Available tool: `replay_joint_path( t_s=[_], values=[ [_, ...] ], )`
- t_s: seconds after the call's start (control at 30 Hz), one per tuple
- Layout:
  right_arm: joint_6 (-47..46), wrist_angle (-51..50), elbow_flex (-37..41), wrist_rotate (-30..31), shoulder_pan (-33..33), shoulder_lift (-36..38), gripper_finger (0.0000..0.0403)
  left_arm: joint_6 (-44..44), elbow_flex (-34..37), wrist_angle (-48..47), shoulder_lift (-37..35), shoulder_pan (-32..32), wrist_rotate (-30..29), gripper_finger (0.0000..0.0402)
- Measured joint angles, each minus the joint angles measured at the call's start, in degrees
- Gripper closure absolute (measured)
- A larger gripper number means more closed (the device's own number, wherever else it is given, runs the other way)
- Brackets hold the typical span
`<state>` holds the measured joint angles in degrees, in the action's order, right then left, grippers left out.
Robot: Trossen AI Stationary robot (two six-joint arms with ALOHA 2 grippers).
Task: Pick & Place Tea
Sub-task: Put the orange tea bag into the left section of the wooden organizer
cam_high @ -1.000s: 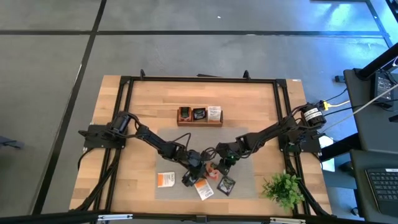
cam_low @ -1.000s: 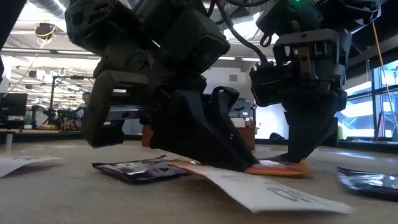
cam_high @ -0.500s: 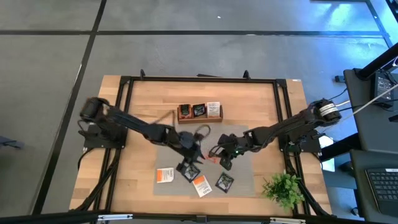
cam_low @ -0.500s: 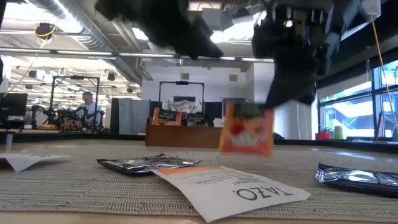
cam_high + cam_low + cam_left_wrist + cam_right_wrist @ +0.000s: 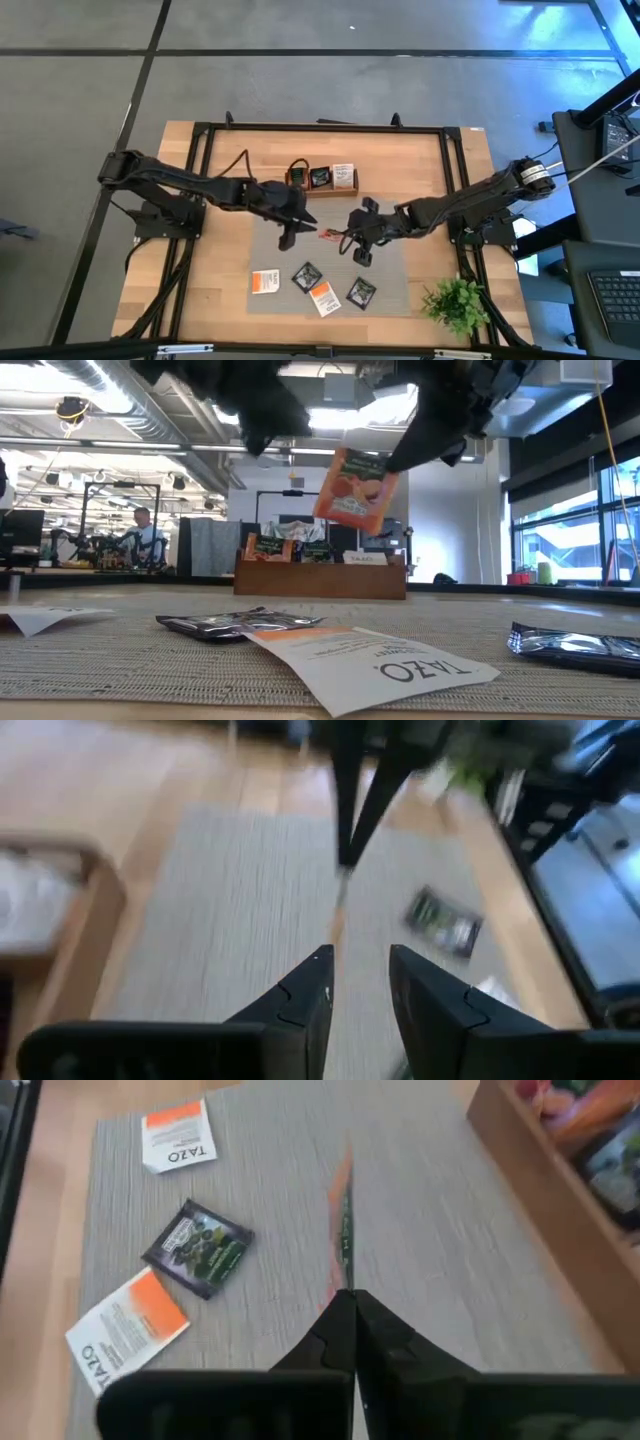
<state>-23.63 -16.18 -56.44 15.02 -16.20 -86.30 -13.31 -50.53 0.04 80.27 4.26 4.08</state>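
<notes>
An orange tea sachet (image 5: 352,488) hangs above the grey mat (image 5: 385,275), with my right gripper (image 5: 350,1308) shut on it. From above, the sachet (image 5: 328,234) shows mid-table between both grippers. My left gripper (image 5: 360,975) is open with nothing between its fingers; it hovers left of the sachet (image 5: 288,236). Flat on the mat lie two white-and-orange sachets (image 5: 265,283) (image 5: 324,298) and two dark sachets (image 5: 306,275) (image 5: 361,292). My right gripper pinches the orange sachet's upper corner (image 5: 386,466) between its two shut fingers, coming slanting down from the table's right. In the right wrist view the sachet shows edge-on (image 5: 344,1270), reaching out ahead of the fingertips. It hangs tilted, lifted clear of the mat.
A brown wooden tray (image 5: 321,193) holding several sachets stands at the far middle of the table. A green plant (image 5: 455,300) sits at the near right corner. Black frame rails (image 5: 320,128) run around the table. Bare wood lies left of the mat.
My right gripper has risen from the mat with the orange sachet, which went from lying on the mat to hanging clear above it. My left gripper has lifted off the sachets and moved up and toward the far left.
</notes>
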Motion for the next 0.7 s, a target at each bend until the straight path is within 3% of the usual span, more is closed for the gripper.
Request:
replay_joint_path(
  t_s=[0.2, 0.7],
  values=[
    [3.53, 3.15, -0.21, 0.52, 1.82, -0.17, 0.0402, -3.57, 0.71, 0.27, 0.68, 0.15, -0.10, 0.0300],
    [7.39, 7.93, -0.18, 0.44, 2.53, -0.31, 0.0402, -0.66, 0.70, 0.14, 0.68, 0.18, -0.66, 0.0300]
  ],
)
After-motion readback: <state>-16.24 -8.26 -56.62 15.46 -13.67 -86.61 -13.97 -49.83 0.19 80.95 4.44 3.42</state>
